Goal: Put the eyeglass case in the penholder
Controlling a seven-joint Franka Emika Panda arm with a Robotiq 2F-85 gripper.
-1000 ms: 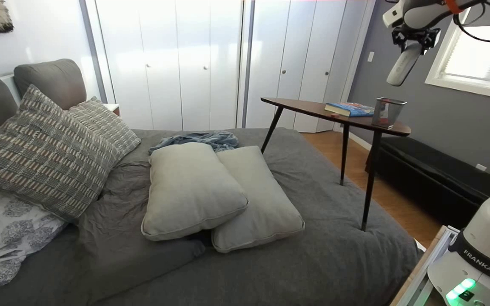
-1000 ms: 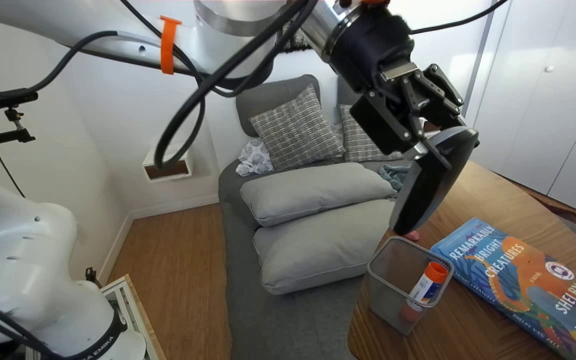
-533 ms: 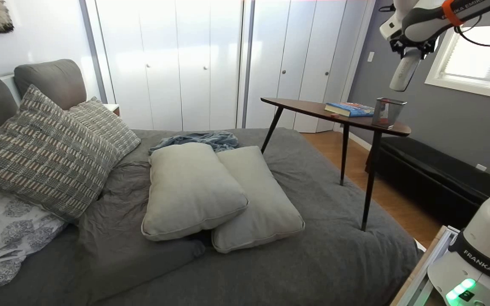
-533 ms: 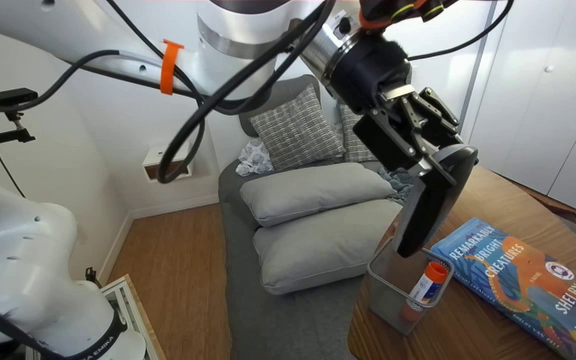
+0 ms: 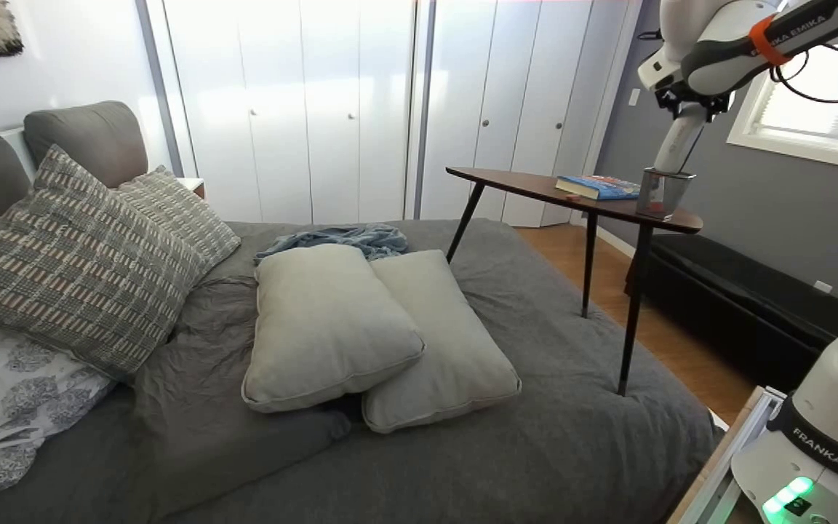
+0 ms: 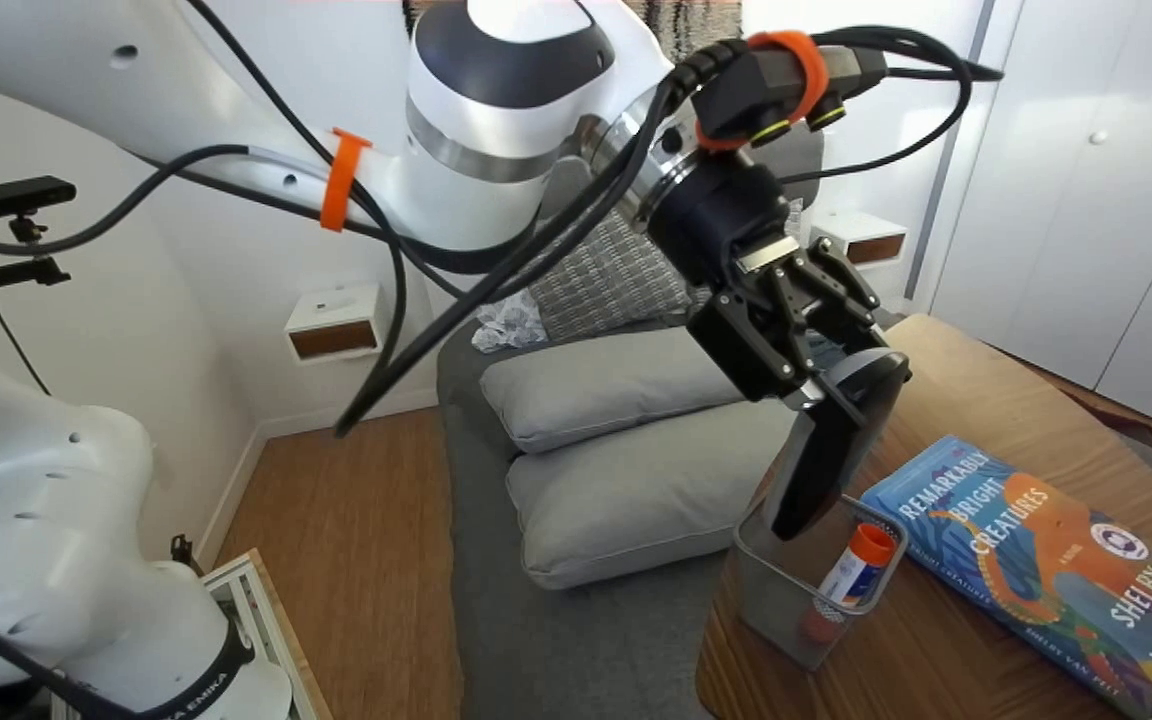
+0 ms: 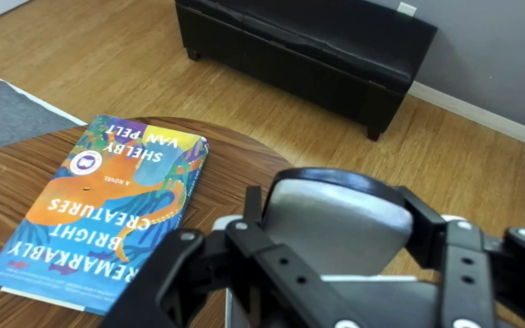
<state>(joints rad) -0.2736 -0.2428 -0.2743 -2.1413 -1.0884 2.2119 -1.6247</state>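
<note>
The case (image 6: 820, 476) is pinched by the claw (image 7: 335, 212) near its upper end. It is held tilted, its lower end at the mouth of the penholder (image 6: 774, 603); whether the rim is passed cannot be told. In an exterior view, an orange-capped tube (image 6: 846, 580) is seen leaning inside the penholder, the book (image 6: 1056, 560) is seen just to the right on the table (image 6: 966, 390), and two pillows (image 6: 636, 500) are seen on the bed (image 6: 576, 660) at left.
</note>
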